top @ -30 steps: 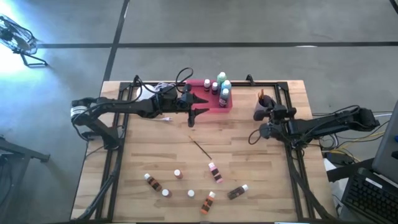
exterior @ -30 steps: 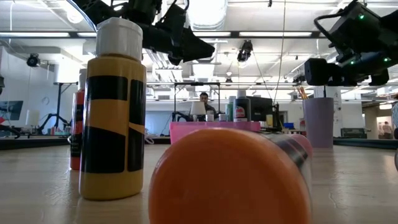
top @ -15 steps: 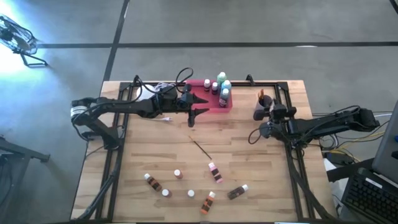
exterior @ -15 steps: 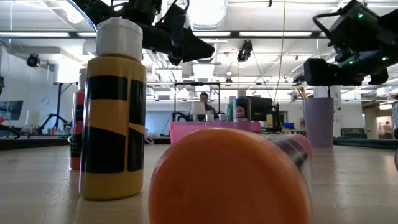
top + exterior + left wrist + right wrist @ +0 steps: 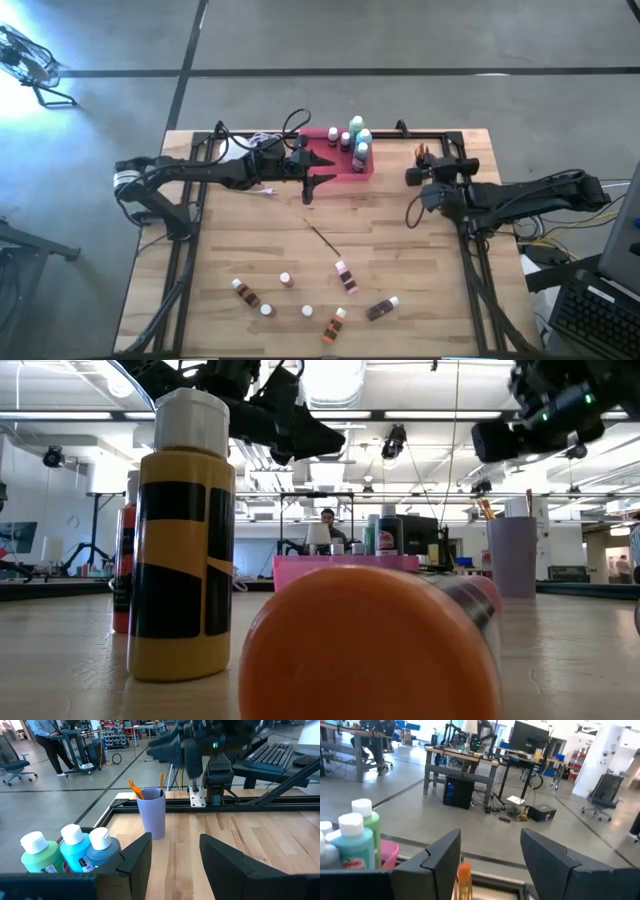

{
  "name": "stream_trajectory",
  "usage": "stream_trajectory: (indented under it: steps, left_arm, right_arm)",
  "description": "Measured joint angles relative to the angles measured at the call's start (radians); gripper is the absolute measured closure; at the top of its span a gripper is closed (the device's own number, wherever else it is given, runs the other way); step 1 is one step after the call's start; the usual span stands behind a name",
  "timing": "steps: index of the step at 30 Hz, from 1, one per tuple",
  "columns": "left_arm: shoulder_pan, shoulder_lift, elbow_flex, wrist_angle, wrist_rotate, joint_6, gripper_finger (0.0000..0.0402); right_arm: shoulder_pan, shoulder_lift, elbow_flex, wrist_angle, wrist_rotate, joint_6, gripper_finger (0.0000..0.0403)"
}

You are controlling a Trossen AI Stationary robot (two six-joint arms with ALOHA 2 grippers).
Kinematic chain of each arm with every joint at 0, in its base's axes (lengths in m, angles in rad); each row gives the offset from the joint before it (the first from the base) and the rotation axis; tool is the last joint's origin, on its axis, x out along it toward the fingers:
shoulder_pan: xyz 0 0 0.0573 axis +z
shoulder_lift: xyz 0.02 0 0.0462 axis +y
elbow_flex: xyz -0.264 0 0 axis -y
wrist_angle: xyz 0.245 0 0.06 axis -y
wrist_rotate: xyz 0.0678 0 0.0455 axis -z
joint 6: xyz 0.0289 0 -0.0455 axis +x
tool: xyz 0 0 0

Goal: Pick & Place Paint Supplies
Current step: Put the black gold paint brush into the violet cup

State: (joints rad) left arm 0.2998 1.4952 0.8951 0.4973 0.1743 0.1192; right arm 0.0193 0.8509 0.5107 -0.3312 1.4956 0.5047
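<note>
1. Change: the right pincer (image 5: 415, 176) has risen at the lilac cup (image 5: 151, 813), and it sits higher in the low view than half a second ago. The right wrist view shows its fingers apart, with an orange brush tip (image 5: 464, 881) in the gap between them.
2. No brush can be seen gripped, so this looks like a release or a pull-away above the cup; the pictures do not settle which.
3. The left pincer (image 5: 322, 167) has not moved. It hangs over the pink tray (image 5: 362, 175), fingers apart and empty, next to the green and blue bottles (image 5: 65, 847).
4. The tray holds several bottles (image 5: 356, 136) at the back of the counter (image 5: 240, 240).
5. Still loose on the counter: one thin paintbrush (image 5: 324, 238) mid-counter, and seven small white-capped bottles (image 5: 345, 277) scattered along the near edge, some standing and some on their sides.
6. Judgement: the task is partly done; the loose paintbrush or a near-edge bottle looks like the next pick.
</note>
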Motion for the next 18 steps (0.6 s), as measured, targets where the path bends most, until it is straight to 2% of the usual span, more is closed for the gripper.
stream_trajectory:
  steps: [3, 5, 7, 13, 15, 18]
  left_arm:
    - [0.0, 0.0, 0.0, -0.002, 0.0, 0.0, 0.0229]
    - [0.0, 0.0, 0.0, -0.002, 0.0, 0.0, 0.0229]
    - [0.0, 0.0, 0.0, -0.003, 0.0, 0.0, 0.0229]
    - [0.0, 0.0, 0.0, -0.038, 0.0, -0.008, 0.0229]
    - [0.0, 0.0, 0.0, -0.078, 0.0, -0.028, 0.0229]
    - [0.0, -0.002, 0.0, -0.169, 0.0, -0.016, 0.0229]
  right_arm:
    - [0.0, 0.0, 0.072, 0.0, -0.006, -0.073, 0.0203]
    - [0.003, 0.0, 0.124, 0.0, -0.047, -0.131, 0.0209]
    - [0.003, 0.001, 0.176, 0.001, -0.141, -0.209, 0.0215]
    - [0.003, 0.002, 0.289, 0.027, -0.515, -0.381, 0.0239]
    - [0.008, 0.002, 0.302, 0.033, -0.577, -0.399, 0.0249]
    - [0.031, 0.01, 0.304, 0.032, -0.585, -0.399, 0.0266]
